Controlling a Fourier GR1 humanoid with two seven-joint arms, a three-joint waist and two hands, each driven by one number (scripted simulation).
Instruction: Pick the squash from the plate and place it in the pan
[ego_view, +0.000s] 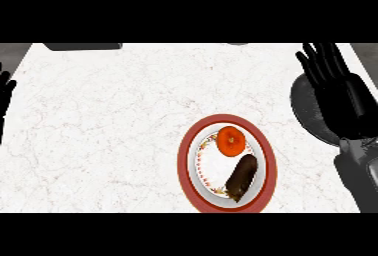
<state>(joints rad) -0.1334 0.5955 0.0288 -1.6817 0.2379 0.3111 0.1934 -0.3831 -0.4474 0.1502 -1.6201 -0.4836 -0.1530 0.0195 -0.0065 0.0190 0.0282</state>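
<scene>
Your right hand (334, 82) fingers spread straight over dark round pan (304, 107) at 3 o'clock, orange round squash (231, 140) on red-rimmed white plate (189, 172) at 5 o'clock, left hand (6, 95) relaxed at 9 o'clock.

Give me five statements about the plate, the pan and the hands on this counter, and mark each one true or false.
1. The plate has a red rim. True.
2. An orange round item lies on the plate beside a dark elongated item. True.
3. The right hand is curled round the dark item. False: its fingers are straight and it is over the pan, apart from the plate.
4. The pan sits left of the plate. False: it sits to the plate's right, near the counter's edge.
5. The left hand shows at the view's left edge, away from the plate. True.
</scene>
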